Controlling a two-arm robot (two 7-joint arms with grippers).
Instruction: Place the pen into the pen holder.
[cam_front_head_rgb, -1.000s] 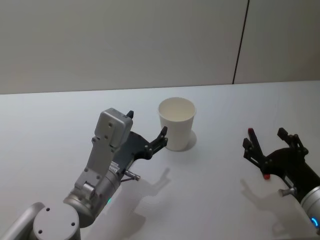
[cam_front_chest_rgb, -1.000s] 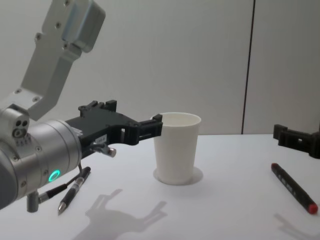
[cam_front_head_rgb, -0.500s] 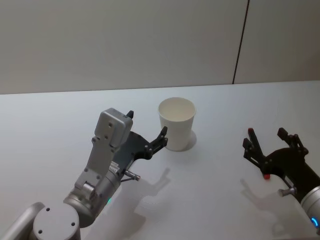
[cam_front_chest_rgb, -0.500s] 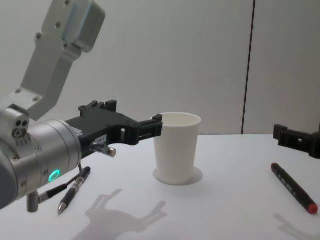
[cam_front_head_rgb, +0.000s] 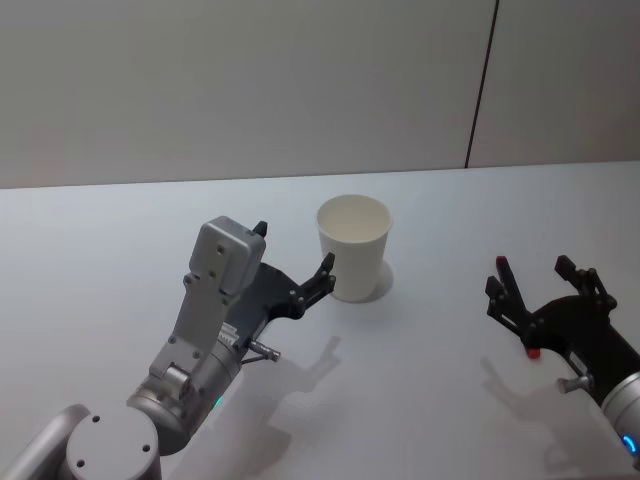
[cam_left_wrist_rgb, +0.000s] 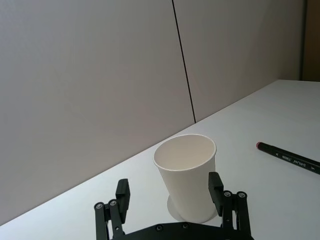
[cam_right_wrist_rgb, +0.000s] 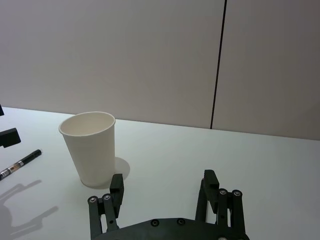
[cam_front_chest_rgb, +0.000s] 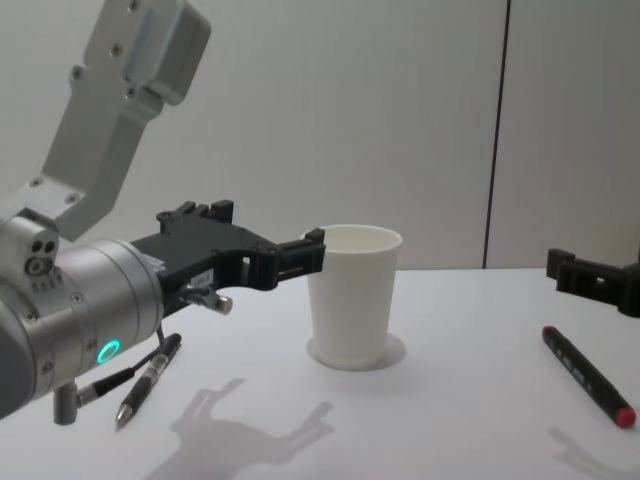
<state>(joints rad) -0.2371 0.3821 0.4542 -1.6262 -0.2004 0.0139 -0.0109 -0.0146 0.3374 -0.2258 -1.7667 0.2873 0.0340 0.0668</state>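
- The pen holder (cam_front_head_rgb: 353, 247) stands upright on the surface (cam_front_head_rgb: 420, 400).
- The left tool (cam_front_head_rgb: 294, 247): wide, empty, at the holder's 9 o'clock.
- The right tool (cam_front_head_rgb: 532, 268): wide, empty, at 4 o'clock, over the red-tipped pen (cam_front_chest_rgb: 585, 375).
- The black pen (cam_front_chest_rgb: 145, 380) lies at 8 o'clock.

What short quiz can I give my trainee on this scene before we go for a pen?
1. True or false: a pen already stands in the pen holder.
2. How many pens lie on the table, and near which gripper is each?
3. The jaws of the left gripper are: A) open, close to the pen holder; B) shut on a pen; C) shut on the pen holder's rim.

Key
1. False: none is in it.
2. Two: the red-tipped pen by the right gripper, the black pen below the left arm.
3. A.
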